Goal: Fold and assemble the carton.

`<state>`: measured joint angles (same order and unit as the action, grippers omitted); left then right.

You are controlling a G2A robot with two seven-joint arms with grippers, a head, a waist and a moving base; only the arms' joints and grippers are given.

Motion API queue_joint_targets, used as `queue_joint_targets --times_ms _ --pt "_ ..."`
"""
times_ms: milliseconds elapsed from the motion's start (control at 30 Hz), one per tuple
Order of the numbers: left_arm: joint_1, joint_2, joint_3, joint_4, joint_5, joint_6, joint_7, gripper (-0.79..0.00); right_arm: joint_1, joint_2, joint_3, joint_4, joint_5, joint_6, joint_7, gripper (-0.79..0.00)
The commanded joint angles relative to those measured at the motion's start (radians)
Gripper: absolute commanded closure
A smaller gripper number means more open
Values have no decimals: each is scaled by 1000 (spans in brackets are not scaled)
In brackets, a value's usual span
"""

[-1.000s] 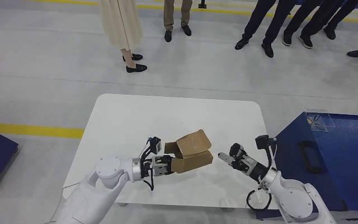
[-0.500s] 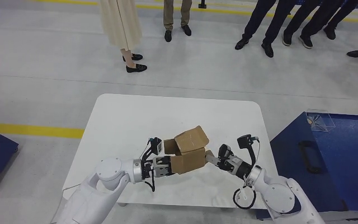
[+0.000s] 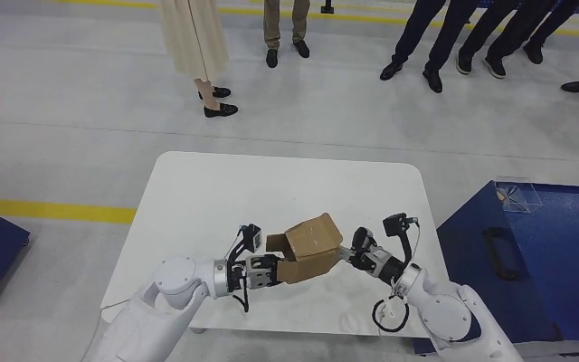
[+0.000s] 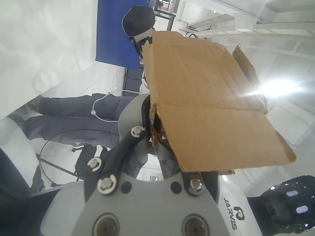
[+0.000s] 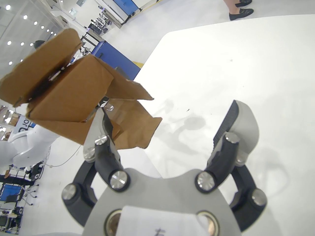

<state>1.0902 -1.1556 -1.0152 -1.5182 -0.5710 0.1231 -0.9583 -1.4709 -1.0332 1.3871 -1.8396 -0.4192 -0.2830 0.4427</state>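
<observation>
Left tool [image 3: 270,270] is clamped on one end of the cardboard carton [image 3: 312,239], right tool [image 5: 169,116] is wide apart just beside the other end.

A white rounded table [image 3: 226,195] is standing on a pale grey glossy floor [image 3: 90,136] that a yellow painted stripe [image 3: 63,212] is crossing. A dark blue cabinet [image 3: 534,262] is sitting beside it; round ceiling lamps [image 5: 8,7] are shining.

Left arm [image 3: 176,281] inward, jaws clamped; right arm [image 3: 443,308] inward, jaws spread wide.
</observation>
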Motion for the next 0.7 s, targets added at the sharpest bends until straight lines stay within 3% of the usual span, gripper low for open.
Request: queue_joint_targets --times_ms 0,333,667 --pt "1 0 2 -2 2 0 0 0 5 -1 3 -8 -43 22 -26 -785" --pt "0 -4 15 -11 18 -3 7 0 48 -17 -88 -22 -398 202 -167 -785" --pt "5 -4 11 -9 17 -2 11 0 29 -26 -79 -38 -461 264 -228 -785"
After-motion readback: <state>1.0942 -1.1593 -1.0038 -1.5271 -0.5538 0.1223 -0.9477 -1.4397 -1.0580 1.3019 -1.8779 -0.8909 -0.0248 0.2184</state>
